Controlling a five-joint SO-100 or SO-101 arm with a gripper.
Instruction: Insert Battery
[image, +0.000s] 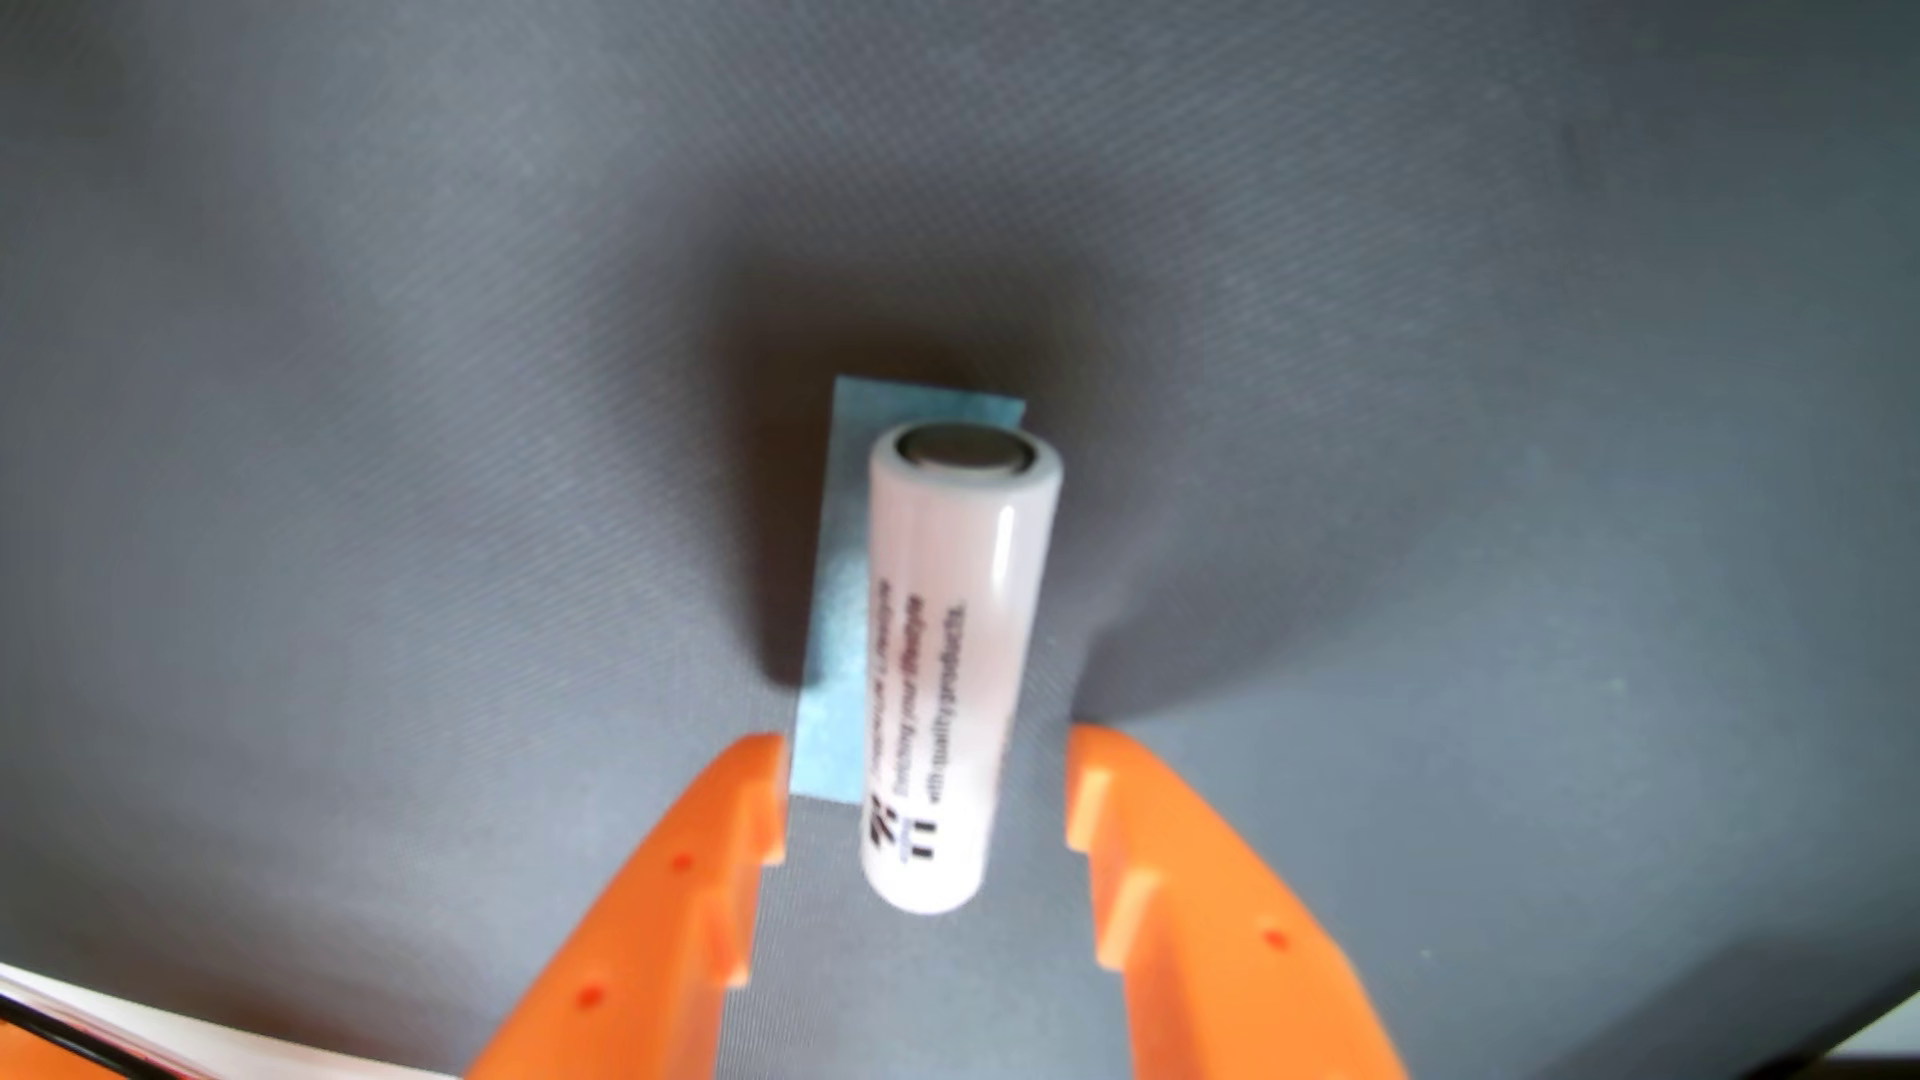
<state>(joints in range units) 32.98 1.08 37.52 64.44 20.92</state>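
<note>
White cylindrical battery, black print along its side, flat metal end showing; on blue tape on grey desk; orange gripper spread apart, not touching it.

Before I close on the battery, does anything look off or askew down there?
Nothing looks damaged. The white battery lies on the grey mat, partly over a strip of blue tape, between the open orange gripper fingers and about equally far from each in the wrist view. No battery holder shows.

Orange fingers spread wide — nothing gripped.
</note>
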